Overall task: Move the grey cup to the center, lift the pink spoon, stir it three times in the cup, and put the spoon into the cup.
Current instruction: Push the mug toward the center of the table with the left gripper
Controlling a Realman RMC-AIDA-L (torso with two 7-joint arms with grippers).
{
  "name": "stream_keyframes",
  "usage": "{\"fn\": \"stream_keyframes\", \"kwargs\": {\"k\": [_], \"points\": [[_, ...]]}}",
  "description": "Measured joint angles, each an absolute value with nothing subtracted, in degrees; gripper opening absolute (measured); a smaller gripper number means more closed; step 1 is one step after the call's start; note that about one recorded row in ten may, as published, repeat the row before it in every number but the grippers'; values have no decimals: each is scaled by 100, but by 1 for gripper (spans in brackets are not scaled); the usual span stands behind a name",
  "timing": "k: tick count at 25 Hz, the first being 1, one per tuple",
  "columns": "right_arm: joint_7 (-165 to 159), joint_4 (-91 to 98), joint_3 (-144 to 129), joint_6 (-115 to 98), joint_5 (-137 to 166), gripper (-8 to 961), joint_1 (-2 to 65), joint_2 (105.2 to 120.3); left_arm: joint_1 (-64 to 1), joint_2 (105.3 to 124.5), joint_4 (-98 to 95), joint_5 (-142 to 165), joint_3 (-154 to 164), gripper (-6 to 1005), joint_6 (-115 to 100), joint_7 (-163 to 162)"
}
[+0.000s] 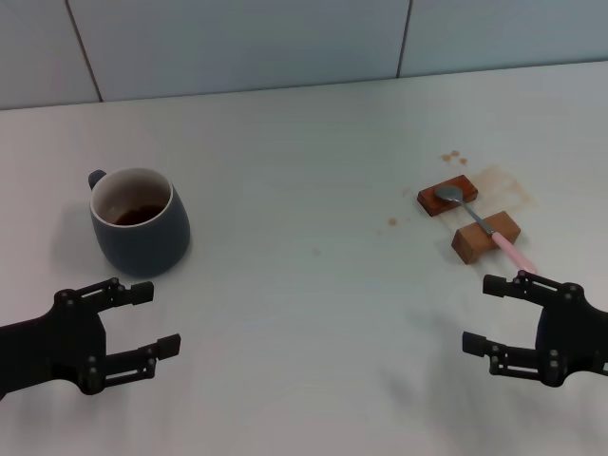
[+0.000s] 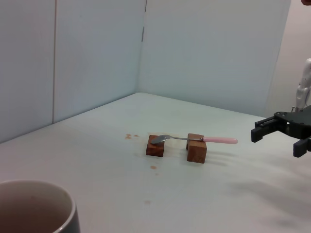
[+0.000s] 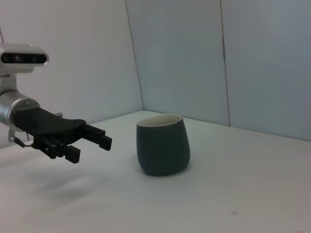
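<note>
The grey cup (image 1: 140, 222) stands upright on the left of the white table, with dark brown liquid inside; it also shows in the right wrist view (image 3: 163, 144), and its rim in the left wrist view (image 2: 36, 209). The pink spoon (image 1: 484, 221) lies across two brown wooden blocks on the right, its metal bowl on the far block; the left wrist view shows it too (image 2: 194, 139). My left gripper (image 1: 142, 320) is open and empty, just in front of the cup. My right gripper (image 1: 489, 314) is open and empty, just in front of the spoon's handle end.
The two brown blocks (image 1: 446, 199) (image 1: 485, 237) hold the spoon up off the table. Small brown stains (image 1: 453, 157) mark the table around them. A pale panelled wall (image 1: 285, 43) runs along the table's far edge.
</note>
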State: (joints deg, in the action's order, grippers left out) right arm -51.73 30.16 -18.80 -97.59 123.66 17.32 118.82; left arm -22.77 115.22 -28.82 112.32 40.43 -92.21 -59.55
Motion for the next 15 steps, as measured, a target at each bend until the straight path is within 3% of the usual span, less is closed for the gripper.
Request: {"fn": "stream_keyframes", "kwargs": {"k": [15], "points": [[-5167, 2972, -1880, -9743, 12366, 828, 1742, 11884, -2267, 11588, -2883, 11201, 3740, 776, -9200, -5943]]}}
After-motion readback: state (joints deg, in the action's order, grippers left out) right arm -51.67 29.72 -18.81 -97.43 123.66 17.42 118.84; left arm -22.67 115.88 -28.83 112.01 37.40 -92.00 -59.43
